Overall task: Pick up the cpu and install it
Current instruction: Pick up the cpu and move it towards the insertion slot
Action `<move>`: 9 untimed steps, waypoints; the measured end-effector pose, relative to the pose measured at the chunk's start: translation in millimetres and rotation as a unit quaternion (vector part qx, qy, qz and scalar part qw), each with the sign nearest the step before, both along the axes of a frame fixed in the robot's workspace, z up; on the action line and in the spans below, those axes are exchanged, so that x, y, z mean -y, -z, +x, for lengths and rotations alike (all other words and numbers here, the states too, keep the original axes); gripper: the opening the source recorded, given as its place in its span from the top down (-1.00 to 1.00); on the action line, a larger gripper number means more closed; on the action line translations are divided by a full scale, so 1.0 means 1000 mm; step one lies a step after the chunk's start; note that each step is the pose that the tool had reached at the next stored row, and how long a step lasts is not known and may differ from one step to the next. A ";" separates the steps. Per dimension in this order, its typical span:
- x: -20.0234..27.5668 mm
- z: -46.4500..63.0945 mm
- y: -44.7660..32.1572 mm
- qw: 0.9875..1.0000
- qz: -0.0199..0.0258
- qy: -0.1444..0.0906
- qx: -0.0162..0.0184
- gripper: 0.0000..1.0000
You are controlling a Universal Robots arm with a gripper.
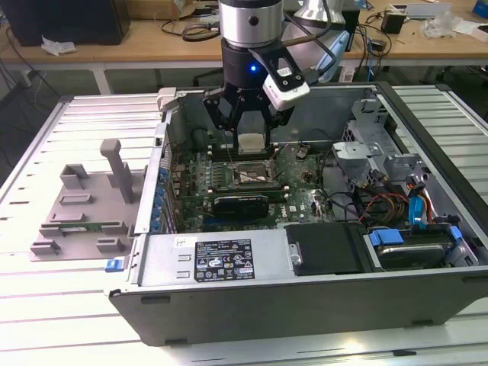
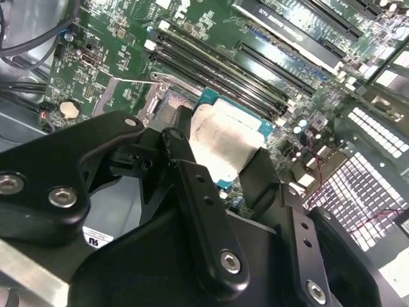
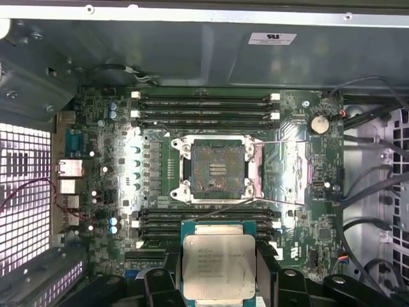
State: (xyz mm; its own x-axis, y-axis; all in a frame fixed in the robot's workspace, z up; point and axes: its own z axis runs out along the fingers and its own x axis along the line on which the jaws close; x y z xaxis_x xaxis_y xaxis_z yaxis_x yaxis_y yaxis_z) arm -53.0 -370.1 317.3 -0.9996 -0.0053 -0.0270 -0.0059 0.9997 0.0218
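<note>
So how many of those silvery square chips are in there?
1: the cpu, held in the gripper over the motherboard, near the empty socket. Others may be hidden.

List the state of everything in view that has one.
cpu socket: open, empty.
cpu: gripped, held in the air, not seated in the socket.
end effector: shut on the cpu.
computer case: lying on its side, open.

electronics lab: open pc case [image 1: 320, 309], cable-strewn benches [image 1: 145, 40]
</note>
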 end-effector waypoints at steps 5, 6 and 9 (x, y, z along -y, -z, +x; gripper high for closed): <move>-0.0049 0.000 0.0083 1.000 0.000 -0.002 0.000 -0.09; -0.0063 0.000 0.0098 1.000 0.000 -0.003 0.000 -0.09; -0.0097 0.000 0.0138 1.000 0.000 -0.003 0.000 -0.09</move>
State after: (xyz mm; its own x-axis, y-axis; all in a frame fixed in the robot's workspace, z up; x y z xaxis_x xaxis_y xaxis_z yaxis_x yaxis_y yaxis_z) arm -53.0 -360.4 303.6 -0.9996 -0.0112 -0.0271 -0.0118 0.9997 0.0218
